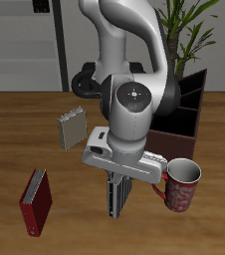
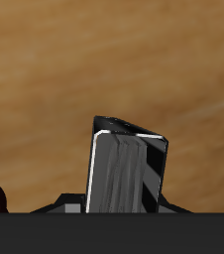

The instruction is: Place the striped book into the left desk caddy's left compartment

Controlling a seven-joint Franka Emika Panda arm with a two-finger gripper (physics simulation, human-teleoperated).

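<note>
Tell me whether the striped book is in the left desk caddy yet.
Not yet. The striped book hangs upright in the shut gripper above the table, near the mug, apart from the left desk caddy.

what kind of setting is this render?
Likely a simulated home office or study: a wood-grain table with a dark brown partitioned desk caddy, small books such as the thin red book, a red patterned mug and a potted green plant behind.

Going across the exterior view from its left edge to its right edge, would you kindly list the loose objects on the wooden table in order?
Dark red book standing on the table → plain pale-grey book → striped dark-grey and white book held in the pincer → red patterned mug.
</note>
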